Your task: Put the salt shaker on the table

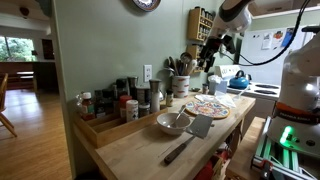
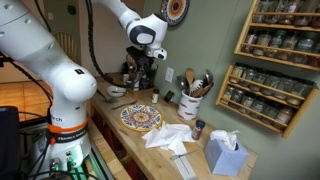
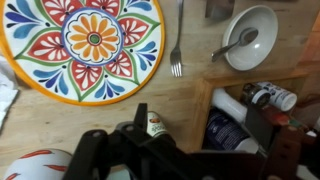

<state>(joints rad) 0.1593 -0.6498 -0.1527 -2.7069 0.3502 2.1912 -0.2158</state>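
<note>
My gripper [image 3: 200,128] is open, its two dark fingers spread wide, and it holds nothing. It hangs above the table in both exterior views [image 1: 207,58] [image 2: 140,68]. A white-topped shaker with a dark blue label [image 3: 228,120], which I take for the salt shaker, stands among bottles in an open wooden tray, below and between the fingers. A small dark-capped bottle with a white label [image 3: 156,125] stands on the wooden table [image 3: 60,120] just inside the left finger. The table shows in both exterior views [image 1: 140,150] [image 2: 112,138].
A colourful painted plate [image 3: 90,40] [image 2: 140,117], a fork [image 3: 178,50] and a white bowl with a spoon [image 3: 250,35] [image 1: 172,122] lie on the table. Several spice bottles [image 1: 120,100], a spatula [image 1: 190,135], a utensil crock [image 2: 190,100], a tissue box [image 2: 228,155] and wall spice racks [image 2: 270,60] are around.
</note>
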